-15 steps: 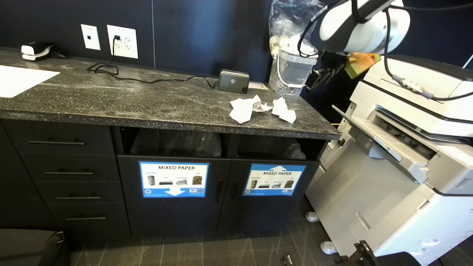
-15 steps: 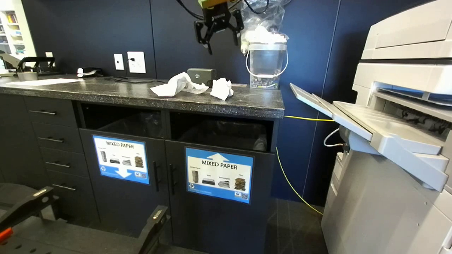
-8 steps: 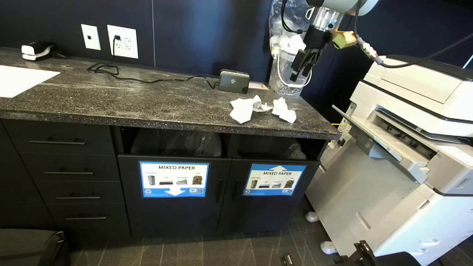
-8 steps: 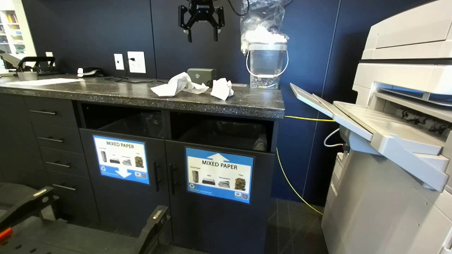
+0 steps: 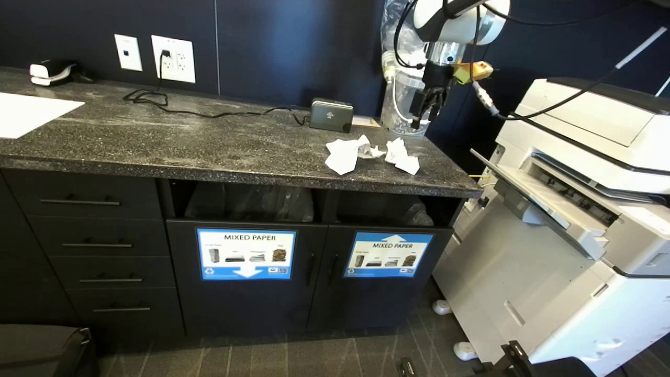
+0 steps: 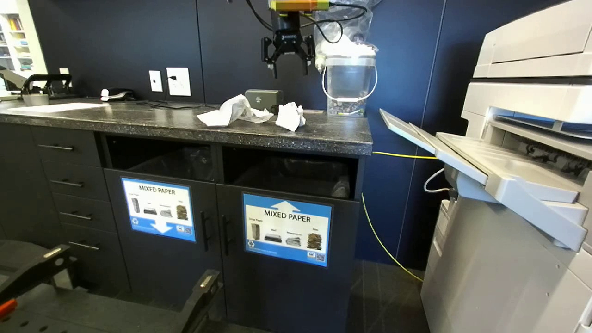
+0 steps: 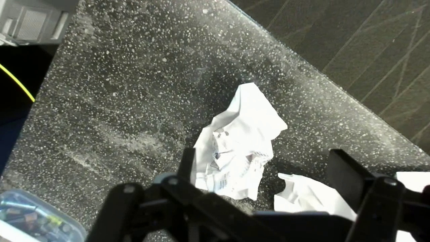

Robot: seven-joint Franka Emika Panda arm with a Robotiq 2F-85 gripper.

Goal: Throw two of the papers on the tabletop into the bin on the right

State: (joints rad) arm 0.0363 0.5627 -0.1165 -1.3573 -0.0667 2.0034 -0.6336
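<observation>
Two crumpled white papers lie near the counter's right end in both exterior views: a right one (image 5: 402, 157) (image 6: 291, 116) and a larger left one (image 5: 343, 157) (image 6: 229, 111). My gripper (image 5: 425, 116) (image 6: 290, 73) points down, open and empty, above the counter behind the papers. In the wrist view the right paper (image 7: 238, 144) shows between the fingers (image 7: 263, 161), nearer one fingertip. The left paper (image 7: 310, 198) is partly hidden behind the gripper. The right bin (image 6: 296, 175) is a dark lined container in the opening under the counter, above the right "MIXED PAPER" door (image 6: 286, 229).
A clear bucket (image 6: 349, 83) with a plastic bag stands at the counter's back right, close to my gripper. A small dark box (image 5: 332, 115) with a cable stands behind the papers. A second bin (image 6: 180, 164) is on the left. A printer (image 5: 523, 262) stands right of the counter (image 5: 209, 136).
My gripper has swung upright since one second ago. Since half a second ago it has come down toward the counter, shifting right in an exterior view. The papers have not moved.
</observation>
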